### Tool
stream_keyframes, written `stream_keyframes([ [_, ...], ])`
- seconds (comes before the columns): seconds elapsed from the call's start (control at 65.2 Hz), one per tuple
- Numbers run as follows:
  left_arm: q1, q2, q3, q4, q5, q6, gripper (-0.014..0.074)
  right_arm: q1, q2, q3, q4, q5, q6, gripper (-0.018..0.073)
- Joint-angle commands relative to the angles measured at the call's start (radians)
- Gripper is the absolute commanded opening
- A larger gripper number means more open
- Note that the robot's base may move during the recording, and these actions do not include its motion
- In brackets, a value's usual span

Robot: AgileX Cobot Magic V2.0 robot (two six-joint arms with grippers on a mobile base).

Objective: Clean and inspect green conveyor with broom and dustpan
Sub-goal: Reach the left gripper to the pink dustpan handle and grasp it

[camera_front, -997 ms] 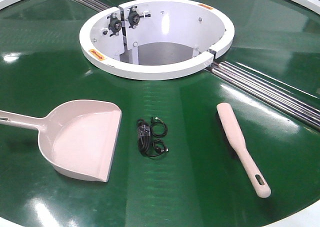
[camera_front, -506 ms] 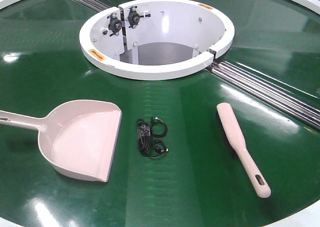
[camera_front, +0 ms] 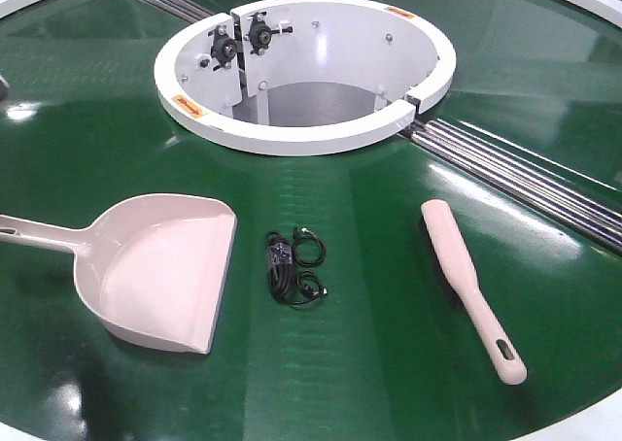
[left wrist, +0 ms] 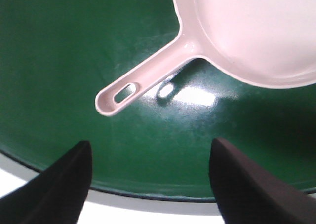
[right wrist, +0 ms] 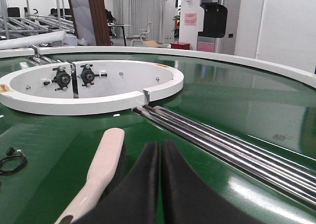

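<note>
- Left gripper [left wrist: 150, 150] spread wide, empty; I see it hovering near the dustpan [left wrist: 256, 31] handle end.
- Right gripper [right wrist: 159, 150] pressed together, empty, just beside the broom [right wrist: 104, 162].
- Both tools lie flat on the green conveyor [camera_front: 369, 383], well apart, black cable bundle [camera_front: 293, 266] between them.

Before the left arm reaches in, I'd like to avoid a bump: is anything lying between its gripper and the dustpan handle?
Nothing visible. Only bare green conveyor lies between the open left gripper and the dustpan handle. The black cable bundle sits off the pan's mouth, away from the handle.
</note>
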Motion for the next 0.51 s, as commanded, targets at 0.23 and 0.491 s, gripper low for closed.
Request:
stream_keyframes([
  [0.23,-0.047,0.164,-0.043,0.031,-0.060,0.327,0.0468,-0.007,-0.011,0.004,-0.007,-0.071,-0.010,-0.0008],
  [0.491,-0.070,0.242,-0.043,0.095,-0.048,0.387,0.0468,-0.007,-0.011,0.004,-0.007,-0.071,-0.010,-0.0008],
])
